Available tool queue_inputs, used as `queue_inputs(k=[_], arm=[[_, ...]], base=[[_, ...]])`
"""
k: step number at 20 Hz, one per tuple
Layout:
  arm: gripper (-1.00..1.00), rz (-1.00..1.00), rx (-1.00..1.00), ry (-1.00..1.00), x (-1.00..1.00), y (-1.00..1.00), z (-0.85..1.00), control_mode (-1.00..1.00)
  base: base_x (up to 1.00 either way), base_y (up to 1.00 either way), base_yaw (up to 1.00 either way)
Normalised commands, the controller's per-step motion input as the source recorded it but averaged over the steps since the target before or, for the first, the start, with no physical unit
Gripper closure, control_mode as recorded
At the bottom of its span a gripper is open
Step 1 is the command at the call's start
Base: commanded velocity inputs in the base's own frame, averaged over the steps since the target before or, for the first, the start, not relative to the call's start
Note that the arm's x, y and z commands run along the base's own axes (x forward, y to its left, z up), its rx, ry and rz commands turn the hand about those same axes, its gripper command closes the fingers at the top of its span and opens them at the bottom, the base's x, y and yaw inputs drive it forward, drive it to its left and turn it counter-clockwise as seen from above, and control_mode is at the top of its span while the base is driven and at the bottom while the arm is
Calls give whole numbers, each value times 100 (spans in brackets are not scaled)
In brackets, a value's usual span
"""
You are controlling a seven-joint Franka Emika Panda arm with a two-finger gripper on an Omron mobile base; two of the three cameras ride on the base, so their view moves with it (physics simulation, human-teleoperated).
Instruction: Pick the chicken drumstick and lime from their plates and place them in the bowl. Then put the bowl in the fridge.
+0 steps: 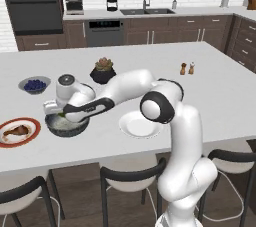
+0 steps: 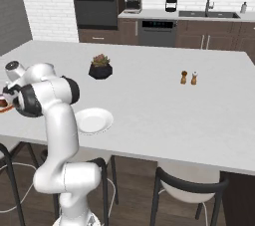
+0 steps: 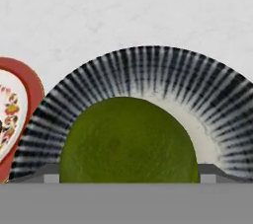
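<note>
The gripper (image 1: 61, 115) hangs low over the dark ribbed bowl (image 1: 75, 129) on the white island counter (image 1: 210, 96), its jaws spread wide. In the hand view the lime (image 3: 128, 141) sits large and green between the two finger tips (image 3: 51, 172), over the bowl's pale speckled inside; whether the fingers press on it or it lies loose in the bowl cannot be told. In the left base view a sliver of green shows at the hand, just above the bowl's rim. The chicken drumstick (image 1: 17, 131) lies on the orange-rimmed plate (image 1: 32, 136), just to the left of the bowl. The plain white plate (image 1: 135, 128) stands bare on the bowl's other side, near the arm's elbow. Behind the bowl stand a small bowl of blueberries (image 1: 34, 85) and a potted succulent (image 1: 103, 70); a salt and pepper pair (image 1: 187, 68) stands well apart, farther right.
</note>
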Motion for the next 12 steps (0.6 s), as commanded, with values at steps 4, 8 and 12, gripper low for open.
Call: queue_inputs(k=[4, 8, 12], arm=[[100, 0, 0, 13, 28, 0, -36, -100], [100, 0, 0, 10, 17, 0, -36, -100], [100, 0, 0, 7, 6, 0, -24, -100]], base=[[0, 0, 0], [0, 0, 0], [0, 0, 0]])
